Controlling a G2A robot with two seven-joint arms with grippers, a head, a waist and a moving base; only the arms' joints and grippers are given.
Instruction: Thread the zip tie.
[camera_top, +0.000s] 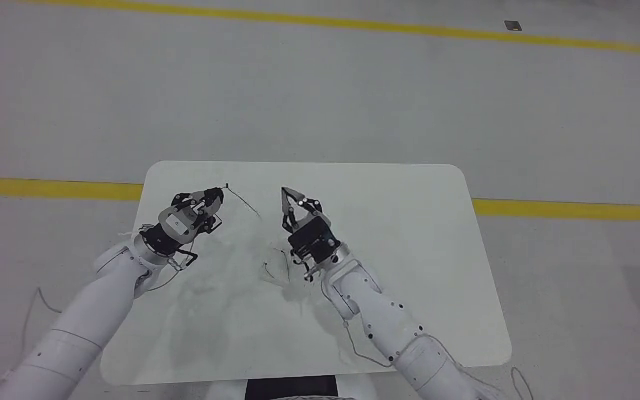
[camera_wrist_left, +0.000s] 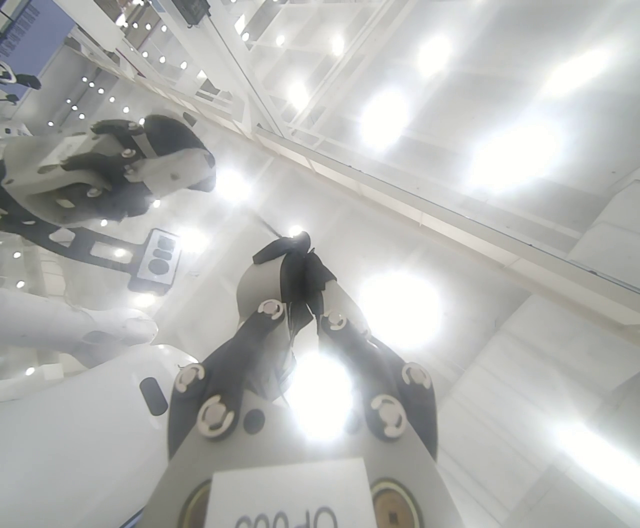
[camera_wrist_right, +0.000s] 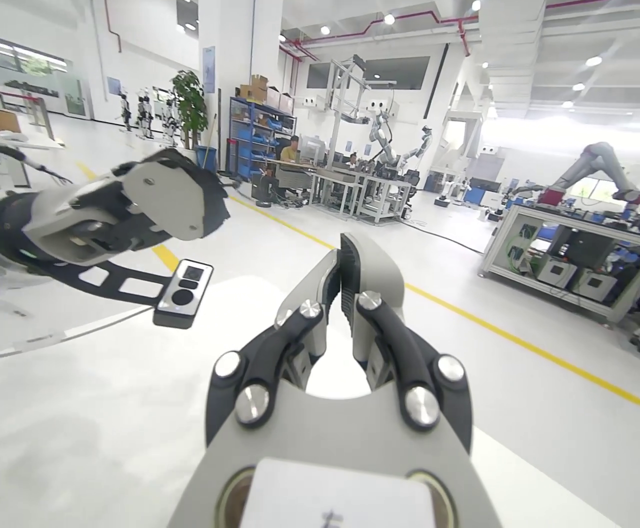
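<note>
The left gripper (camera_top: 213, 195) is closed on the zip tie (camera_top: 243, 198), which is pinched between its dark fingertips. In the left wrist view a short thin end of the tie pokes out past the tips, and more dark strap is bunched between the fingers (camera_wrist_left: 310, 272) behind them. From above, the tie leaves this gripper as a thin dark line and slants across toward the other arm. Its free end stops in the gap between the two grippers and touches neither the right one nor anything else that can be made out.

The right gripper (camera_top: 290, 192) is just beside it, with its fingers pressed together tip to tip. In its own wrist view nothing shows between the ribbed pads (camera_wrist_right: 350, 272). It points toward the far edge of the surface (camera_top: 420, 220), while the left gripper angles in toward it from the side.

Both grippers are over the far half of the white, round-cornered surface, the left one near its far left corner. Beyond the surface, a yellow line (camera_top: 560, 209) runs across the grey floor.
</note>
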